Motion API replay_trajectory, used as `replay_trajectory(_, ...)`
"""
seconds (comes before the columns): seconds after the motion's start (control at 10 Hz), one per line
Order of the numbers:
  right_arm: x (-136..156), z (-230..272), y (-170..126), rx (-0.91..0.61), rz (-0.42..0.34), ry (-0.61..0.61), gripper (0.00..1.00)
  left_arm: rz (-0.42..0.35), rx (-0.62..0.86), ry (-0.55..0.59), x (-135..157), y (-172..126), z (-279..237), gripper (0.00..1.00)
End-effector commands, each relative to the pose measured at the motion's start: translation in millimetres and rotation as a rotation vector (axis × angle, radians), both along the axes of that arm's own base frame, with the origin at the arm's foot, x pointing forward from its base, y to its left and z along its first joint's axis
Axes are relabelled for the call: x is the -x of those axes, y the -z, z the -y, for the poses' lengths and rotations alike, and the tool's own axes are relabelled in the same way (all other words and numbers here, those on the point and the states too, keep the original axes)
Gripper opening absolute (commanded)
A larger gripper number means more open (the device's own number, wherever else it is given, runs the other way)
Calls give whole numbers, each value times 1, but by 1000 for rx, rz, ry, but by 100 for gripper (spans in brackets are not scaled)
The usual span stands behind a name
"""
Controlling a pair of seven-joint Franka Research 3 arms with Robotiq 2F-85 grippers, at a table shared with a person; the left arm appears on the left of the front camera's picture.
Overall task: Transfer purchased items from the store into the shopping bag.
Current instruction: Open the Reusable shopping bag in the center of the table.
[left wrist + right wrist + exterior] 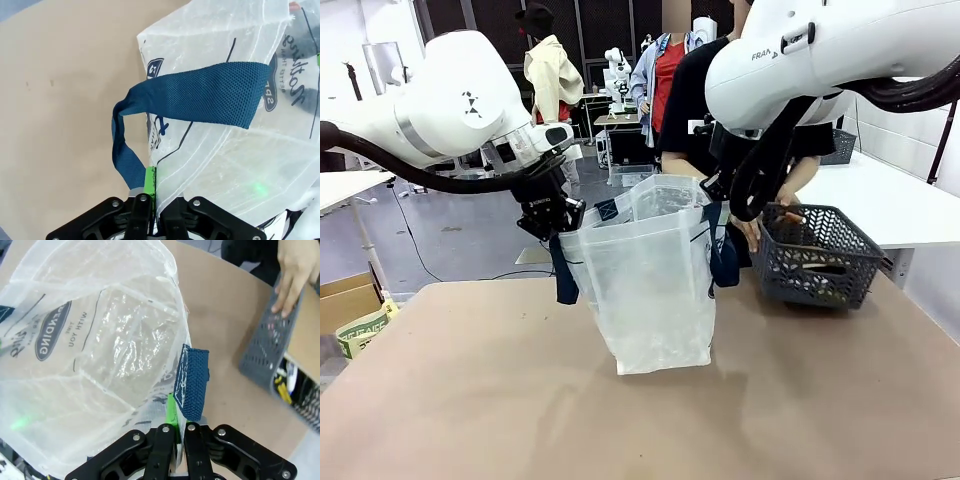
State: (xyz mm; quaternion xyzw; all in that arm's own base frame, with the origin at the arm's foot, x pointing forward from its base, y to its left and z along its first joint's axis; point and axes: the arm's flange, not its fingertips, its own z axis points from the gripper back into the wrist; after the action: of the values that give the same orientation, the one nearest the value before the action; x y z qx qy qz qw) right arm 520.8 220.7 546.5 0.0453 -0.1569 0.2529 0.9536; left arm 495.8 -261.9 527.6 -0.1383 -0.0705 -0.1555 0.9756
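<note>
Mid-table stands the bag [650, 290], mouth open: left gripper [151, 181] pinched on one rim, right gripper [176, 416] pinched on the opposite rim beside a strap [192, 385]. The basket [817, 255] sits just beside it, a person's hand [292, 275] on its wall. Risk: thin film could slip from the pad tips, or tear if the arms spread, collapsing the mouth.

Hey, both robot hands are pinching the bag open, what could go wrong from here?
The left hand and right hand pinch only the thin rim of the shopping bag; it could slip out or tear once loaded. The person's hand at the basket is close to the right arm; a bump is possible.
</note>
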Motion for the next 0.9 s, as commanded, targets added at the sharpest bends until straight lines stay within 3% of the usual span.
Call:
replay_trajectory(0.0,8,9,4,-10,18,-60,0,20,8,50,7,1,-8,0)
replay_trajectory(0.8,9,5,15,92,22,-179,0,74,-41,88,4,4,-26,0)
